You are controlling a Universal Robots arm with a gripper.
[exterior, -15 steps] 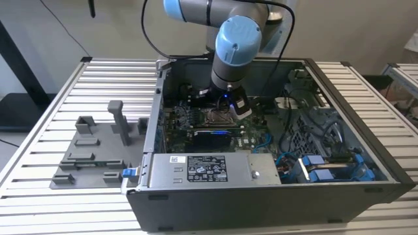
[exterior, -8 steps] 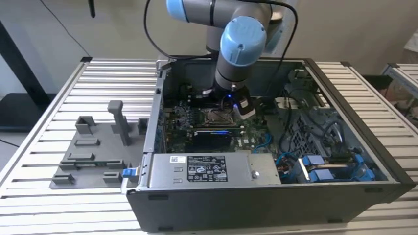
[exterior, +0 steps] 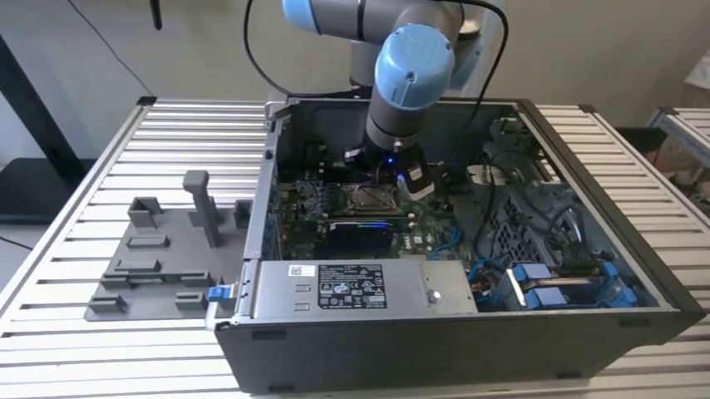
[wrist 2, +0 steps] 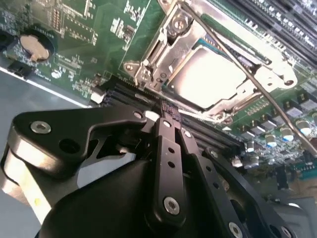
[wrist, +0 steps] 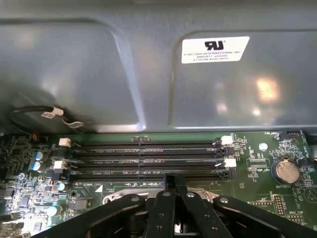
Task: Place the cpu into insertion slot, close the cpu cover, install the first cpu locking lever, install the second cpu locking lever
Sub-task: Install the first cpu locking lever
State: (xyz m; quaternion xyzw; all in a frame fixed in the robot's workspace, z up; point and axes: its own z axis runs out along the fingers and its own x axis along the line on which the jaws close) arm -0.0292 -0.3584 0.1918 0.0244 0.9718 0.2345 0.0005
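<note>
The cpu (wrist 2: 208,75) lies flat in its socket, its silver-grey top showing through the cut-out of the cpu cover (wrist 2: 173,27), which is folded down over it. A thin metal locking lever (wrist 2: 257,79) stands raised, slanting across above the cover and out past it. I cannot tell how the lever on the near side stands. My gripper (wrist 2: 167,113) is shut with nothing between its black fingers, its tips just beside the socket's near edge and over the memory slots (wrist: 148,158). In the exterior view the gripper (exterior: 388,172) hangs inside the open computer case, right above the socket (exterior: 370,198).
A grey power-supply box (exterior: 355,287) with a white label sits at the case's front. Blue cables and connectors (exterior: 538,287) fill the exterior view's right. A coin battery (wrist: 285,171) sits on the board. The case wall (wrist: 124,74) rises behind the memory slots. A grey fixture tray (exterior: 155,249) lies outside the case.
</note>
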